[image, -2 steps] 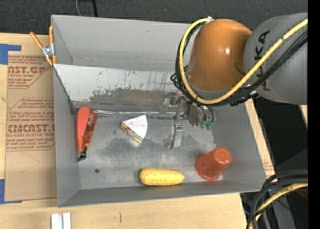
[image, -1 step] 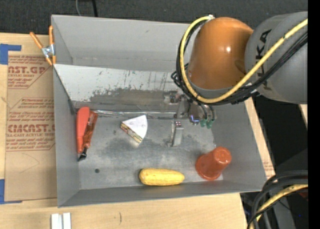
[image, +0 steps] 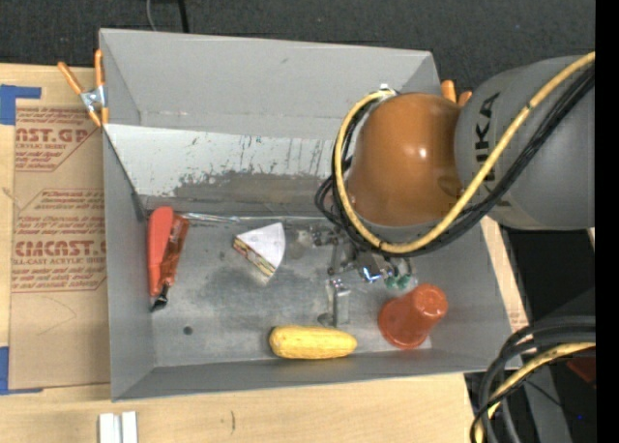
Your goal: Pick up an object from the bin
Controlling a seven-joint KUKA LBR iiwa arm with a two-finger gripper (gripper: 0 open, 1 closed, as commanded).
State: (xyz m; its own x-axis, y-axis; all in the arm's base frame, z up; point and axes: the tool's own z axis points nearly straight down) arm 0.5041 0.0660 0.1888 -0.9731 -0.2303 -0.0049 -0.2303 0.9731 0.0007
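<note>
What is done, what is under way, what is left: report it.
Done: nothing; the red tool, white wedge, yellow corn cob and red cup all lie on the bin floor. Under way: the gripper is low between the corn cob and the cup. Left: grasping one and lifting it out.

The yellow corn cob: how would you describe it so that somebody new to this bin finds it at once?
In the grey metal bin, look at the floor along the wall nearest the bottom of the view. Just below the gripper lies the corn cob on its side. It is the only yellow thing, long and rounded, unlike the stubby orange-red cup to its right.
</note>
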